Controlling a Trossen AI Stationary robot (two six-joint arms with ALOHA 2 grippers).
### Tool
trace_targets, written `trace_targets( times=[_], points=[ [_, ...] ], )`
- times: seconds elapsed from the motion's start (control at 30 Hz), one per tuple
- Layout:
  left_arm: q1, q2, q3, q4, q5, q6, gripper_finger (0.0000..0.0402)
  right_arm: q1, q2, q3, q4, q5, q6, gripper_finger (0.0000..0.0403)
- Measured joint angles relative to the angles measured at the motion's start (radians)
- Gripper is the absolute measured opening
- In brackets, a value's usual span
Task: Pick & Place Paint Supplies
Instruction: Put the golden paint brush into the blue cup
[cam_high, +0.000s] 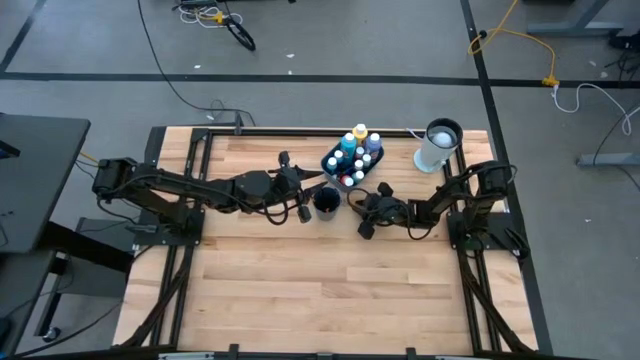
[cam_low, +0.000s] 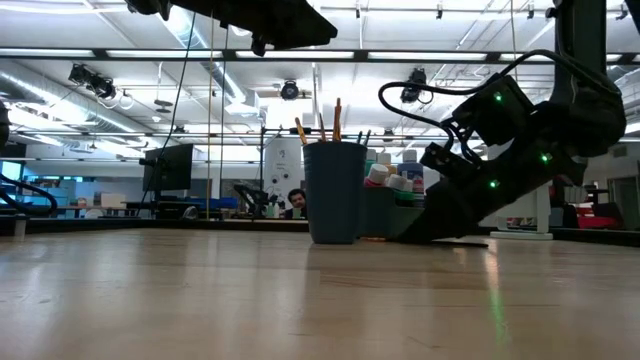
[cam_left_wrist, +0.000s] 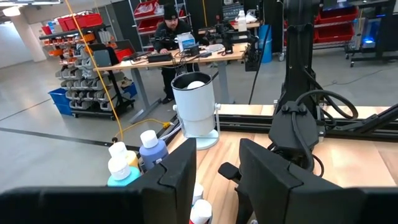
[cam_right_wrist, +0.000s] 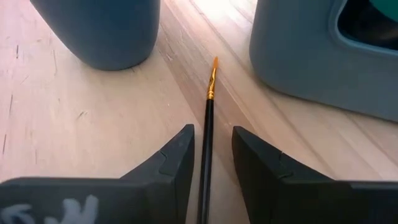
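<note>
The right claw (cam_right_wrist: 211, 180) sits low at the wooden counter (cam_high: 330, 290), angled down toward its surface. Its two fingers (cam_right_wrist: 168, 168) stand apart, one on each side of a thin paint brush (cam_right_wrist: 208, 124) that lies flat on the counter. The brush has a dark handle, a gold ferrule and an orange tip; whether the pads touch it cannot be told. The tip points into the gap between a dark blue-grey cup (cam_right_wrist: 99, 31) and a blue-grey bin (cam_right_wrist: 311, 56).

In the low view the cup (cam_low: 335, 190) stands upright and holds several wood-handled brushes (cam_low: 338, 118) (handles upward). The bin (cam_high: 345, 165) carries the paint bottles (cam_high: 360, 145), seen from above as a cluster of white caps over blue, yellow and other colours.

The left claw (cam_left_wrist: 214, 180) hangs above the counter, just beside the cup, with its fingers apart and nothing between them. Beyond it, a tall white cylinder (cam_left_wrist: 194, 106) stands near the counter's far edge. A person (cam_left_wrist: 171, 31) sits at a desk in the room behind.
</note>
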Motion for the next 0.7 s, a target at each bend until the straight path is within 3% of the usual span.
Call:
trace_targets(
  times=[0.4, 0.53, 0.7],
  points=[
    [0.000, 0.000, 0.000, 0.001, 0.000, 0.000, 0.0132, -0.017, 0.011, 0.002, 0.087, 0.054, -0.045, 0.0106],
    [0.000, 0.000, 0.000, 0.004, 0.000, 0.003, 0.0132, -0.036, 0.054, 0.003, 0.108, -0.021, -0.010, 0.0102],
    [0.000, 0.000, 0.000, 0.008, 0.000, 0.007, 0.0132, -0.039, 0.148, 0.007, 0.201, 0.021, 0.013, 0.0096]
  ],
)
